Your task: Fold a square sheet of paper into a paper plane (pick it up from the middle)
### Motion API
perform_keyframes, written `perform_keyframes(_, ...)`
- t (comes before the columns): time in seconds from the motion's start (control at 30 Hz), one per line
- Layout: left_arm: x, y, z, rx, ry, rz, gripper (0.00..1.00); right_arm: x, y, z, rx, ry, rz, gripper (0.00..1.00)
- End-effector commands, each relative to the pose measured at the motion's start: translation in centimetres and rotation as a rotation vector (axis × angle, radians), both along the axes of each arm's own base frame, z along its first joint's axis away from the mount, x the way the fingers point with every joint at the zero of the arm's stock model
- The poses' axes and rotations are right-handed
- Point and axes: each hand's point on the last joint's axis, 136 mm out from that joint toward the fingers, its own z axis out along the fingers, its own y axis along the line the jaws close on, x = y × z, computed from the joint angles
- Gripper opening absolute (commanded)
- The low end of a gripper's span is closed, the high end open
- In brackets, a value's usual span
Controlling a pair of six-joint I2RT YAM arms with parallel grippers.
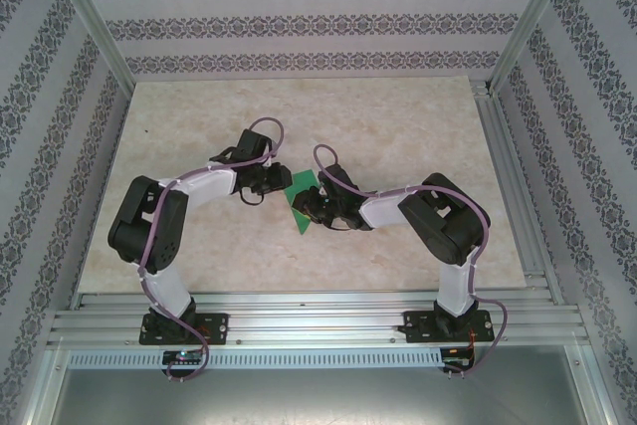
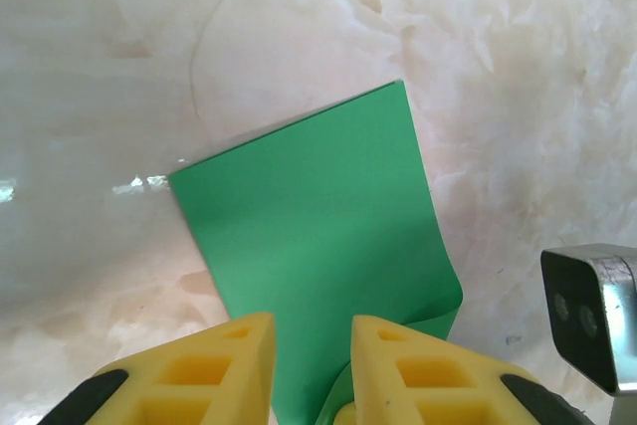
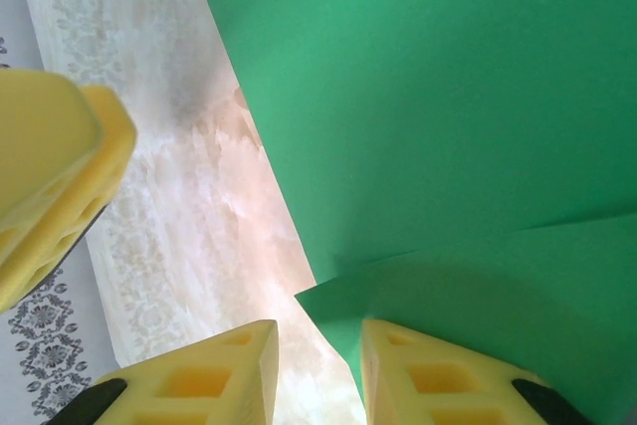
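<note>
The square sheet of paper (image 1: 302,198) is bright green and lies mid-table between my two arms, partly folded. In the left wrist view the paper (image 2: 318,206) runs back between the yellow fingers (image 2: 239,355) of my left gripper (image 2: 314,330). Those jaws stand apart and its lower right edge curls up. In the right wrist view the paper (image 3: 448,97) shows a folded flap whose corner reaches the gap of my right gripper (image 3: 318,335), also open. From above, the left gripper (image 1: 271,182) and right gripper (image 1: 311,208) face each other across the sheet.
The table (image 1: 398,126) is pale marble-patterned board with patterned walls around it. An aluminium rail (image 1: 518,196) runs down its right side. A yellow finger of the other gripper (image 3: 60,176) shows at the left of the right wrist view. A grey camera block (image 2: 592,311) sits beside the paper.
</note>
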Motion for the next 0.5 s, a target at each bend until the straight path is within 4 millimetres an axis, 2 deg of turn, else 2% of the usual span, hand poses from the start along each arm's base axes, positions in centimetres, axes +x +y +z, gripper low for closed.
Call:
perform_keyframes(0.0, -1.0, 1.0, -0.1, 0.005, 0.025, 0.019, 0.29, -0.9, -2.1, -3.5, -0.114, 0.065, -0.038, 0.28)
perform_keyframes(0.07, -1.3, 0.8, 0.0, -0.011, 0.027, 0.007, 0.28, -0.9, -2.4, -3.6, -0.12, 0.067, -0.046, 0.25)
perform_keyframes(0.27, -2.5, -0.4, -0.1, -0.063, 0.044, -0.067, 0.25, -1.0, -3.0, -3.8, -0.15, 0.076, -0.052, 0.05)
perform_keyframes(0.47, -2.9, -1.0, -1.1, -0.059, 0.063, -0.097, 0.24, -1.0, -2.3, -3.2, -0.121, 0.053, -0.011, 0.02)
